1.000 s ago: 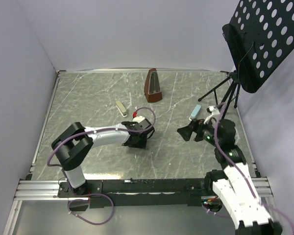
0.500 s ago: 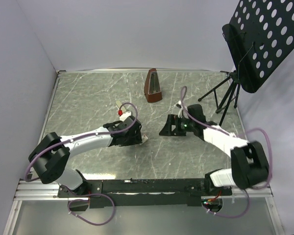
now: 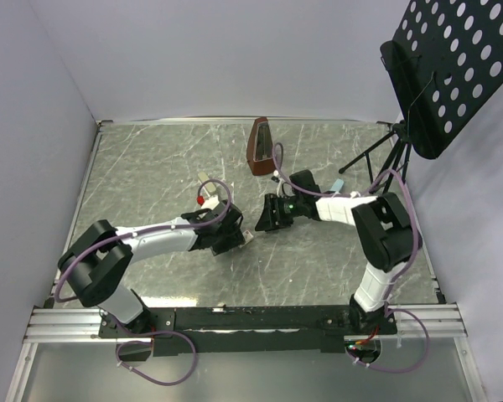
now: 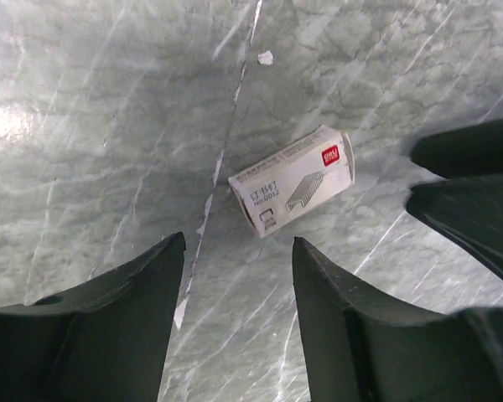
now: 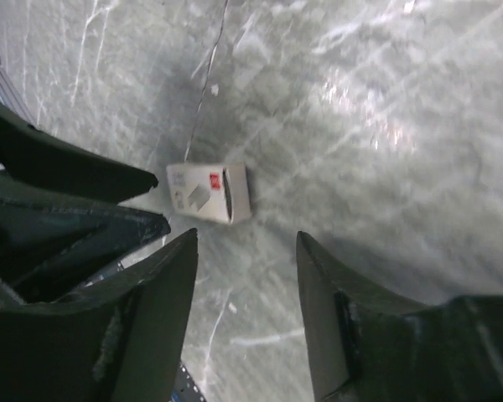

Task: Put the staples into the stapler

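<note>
Nothing is loaded yet. The box of staples lies flat on the counter, about mid-counter, between the two arms. Whether its end flap is open I cannot tell, and no loose strip shows. The left fingers point at it from one side and the right fingers from the other. Each pair stands moderately apart with nothing between, and the box lies just beyond both sets of tips, seemingly touched by neither.

I cannot pick out the stapler with certainty. A small pale oblong thing lies just behind the left arm and a small light-blue thing lies beside the right forearm. Either could be it, and neither is held. So the whole job looks still ahead: getting a strip out of the box, opening the stapler, sliding the strip in, and shutting it.

Against a second ago, the right arm has changed most — then it was folded back at the right of the counter, fingers near the light-blue thing. Now it is stretched across to the middle, facing the left fingers. The left fingers are at much the same spot, though that arm's elbow has swung further left. The box, which I cannot make out in the earlier top view, now shows just beside them.
</note>
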{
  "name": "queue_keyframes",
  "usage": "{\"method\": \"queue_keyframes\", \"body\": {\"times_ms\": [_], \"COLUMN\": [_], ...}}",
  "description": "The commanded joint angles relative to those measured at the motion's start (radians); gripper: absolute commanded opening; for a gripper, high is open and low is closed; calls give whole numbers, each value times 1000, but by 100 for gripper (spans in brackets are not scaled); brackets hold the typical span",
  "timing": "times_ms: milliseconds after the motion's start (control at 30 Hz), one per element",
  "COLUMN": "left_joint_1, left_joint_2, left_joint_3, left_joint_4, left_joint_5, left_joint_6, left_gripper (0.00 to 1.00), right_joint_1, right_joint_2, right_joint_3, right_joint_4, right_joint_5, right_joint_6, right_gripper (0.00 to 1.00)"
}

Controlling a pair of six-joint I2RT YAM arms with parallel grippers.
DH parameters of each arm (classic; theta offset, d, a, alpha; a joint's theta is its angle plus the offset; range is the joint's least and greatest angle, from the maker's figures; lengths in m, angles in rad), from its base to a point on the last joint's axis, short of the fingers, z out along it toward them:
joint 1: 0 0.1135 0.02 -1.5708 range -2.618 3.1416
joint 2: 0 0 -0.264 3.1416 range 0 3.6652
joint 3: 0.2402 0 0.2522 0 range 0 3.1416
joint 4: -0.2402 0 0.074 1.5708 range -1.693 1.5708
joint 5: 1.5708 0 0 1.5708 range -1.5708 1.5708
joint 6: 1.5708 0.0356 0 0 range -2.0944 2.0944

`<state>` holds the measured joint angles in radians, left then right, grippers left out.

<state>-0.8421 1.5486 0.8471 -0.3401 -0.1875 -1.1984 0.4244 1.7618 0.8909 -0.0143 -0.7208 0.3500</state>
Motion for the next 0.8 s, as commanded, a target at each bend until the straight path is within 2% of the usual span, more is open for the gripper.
{"method": "queue_keyframes", "body": {"times_ms": [0,233,767], "left_joint_1": [14,21,32], "left_joint_2": [25,56,45], "left_joint_3": [12,21,7], "left_joint_4": [38,42,56], "left_joint_5": [17,26,31], "left_joint_6": [-29,-18,-13], "left_gripper": [58,54,49], "right_joint_1": [16,33,54], "right_joint_2": [60,116,156], "right_joint_3": [71,102,125], "right_joint_4": [60,62,48], "right_joint_5": [-37,-43,-55], "right_joint_6": [-16,-25,-36], "right_gripper": [54,44,37]}}
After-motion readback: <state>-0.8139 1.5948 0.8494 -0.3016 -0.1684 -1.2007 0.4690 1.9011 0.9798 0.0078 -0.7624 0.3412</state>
